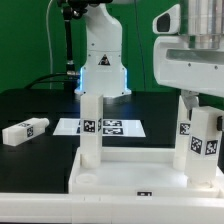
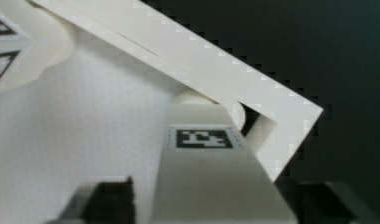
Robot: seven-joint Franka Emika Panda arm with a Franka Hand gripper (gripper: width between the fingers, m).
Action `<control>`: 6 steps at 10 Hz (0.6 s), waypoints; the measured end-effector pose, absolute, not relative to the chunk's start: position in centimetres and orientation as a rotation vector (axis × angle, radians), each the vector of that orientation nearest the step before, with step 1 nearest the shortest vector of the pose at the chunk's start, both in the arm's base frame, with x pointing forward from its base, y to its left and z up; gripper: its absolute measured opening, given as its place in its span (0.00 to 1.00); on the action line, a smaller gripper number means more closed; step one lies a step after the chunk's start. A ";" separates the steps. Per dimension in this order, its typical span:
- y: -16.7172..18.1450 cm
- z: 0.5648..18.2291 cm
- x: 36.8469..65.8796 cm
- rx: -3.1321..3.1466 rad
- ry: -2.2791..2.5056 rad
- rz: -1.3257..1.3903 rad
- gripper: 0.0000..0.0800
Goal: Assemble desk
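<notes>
The white tabletop (image 1: 150, 180) lies rim up at the front, and its corner shows in the wrist view (image 2: 258, 90). One white leg (image 1: 92, 125) stands upright in its corner at the exterior view's left. My gripper (image 1: 195, 100) is at the exterior view's right, opening around the top of a second tagged leg (image 1: 200, 145) that stands upright at the tabletop's right corner, turned at an angle to the rim. In the wrist view this leg (image 2: 213, 170) runs between my dark fingers (image 2: 109, 203). A third leg (image 1: 25, 130) lies loose on the black table at the left.
The marker board (image 1: 100, 127) lies flat behind the tabletop. The robot's white base (image 1: 103, 60) stands at the back centre. A green backdrop (image 1: 25, 40) closes the rear.
</notes>
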State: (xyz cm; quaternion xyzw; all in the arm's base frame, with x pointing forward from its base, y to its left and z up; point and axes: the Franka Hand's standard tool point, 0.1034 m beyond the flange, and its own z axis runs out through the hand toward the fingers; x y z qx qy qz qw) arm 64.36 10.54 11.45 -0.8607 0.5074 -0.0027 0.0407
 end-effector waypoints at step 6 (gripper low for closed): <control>10.4 11.5 64.5 -2.975 0.803 -0.044 0.81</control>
